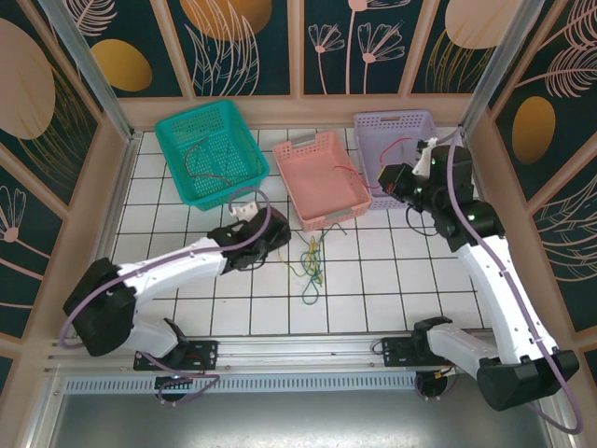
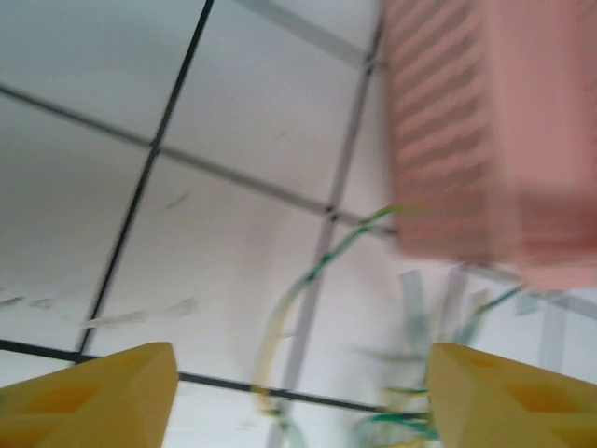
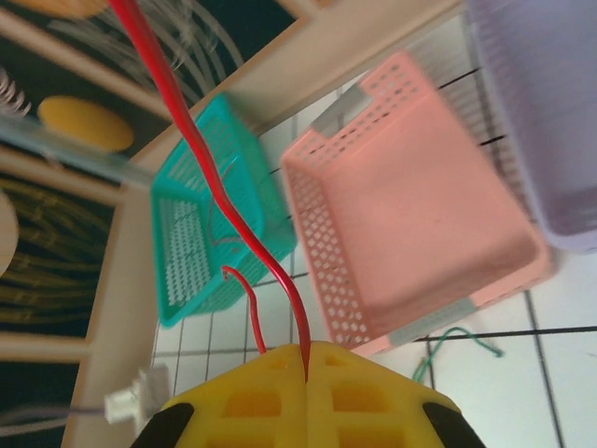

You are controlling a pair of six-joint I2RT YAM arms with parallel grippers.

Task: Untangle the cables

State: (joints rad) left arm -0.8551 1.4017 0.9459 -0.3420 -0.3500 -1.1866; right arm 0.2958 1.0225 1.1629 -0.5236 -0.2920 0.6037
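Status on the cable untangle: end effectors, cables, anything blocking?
Left end effector open, facing the green and yellow cables. Right end effector shut on red cable, by lilac basket. Pink basket close beside the tangle.

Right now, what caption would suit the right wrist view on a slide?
Right fingers pinch a red cable; pink basket, teal basket and lilac basket beyond.

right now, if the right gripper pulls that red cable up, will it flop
Probably floppy: the red cable bends in loose curves above the shut right gripper. Likely light, being so thin. It could slip, pinched at one narrow spot.
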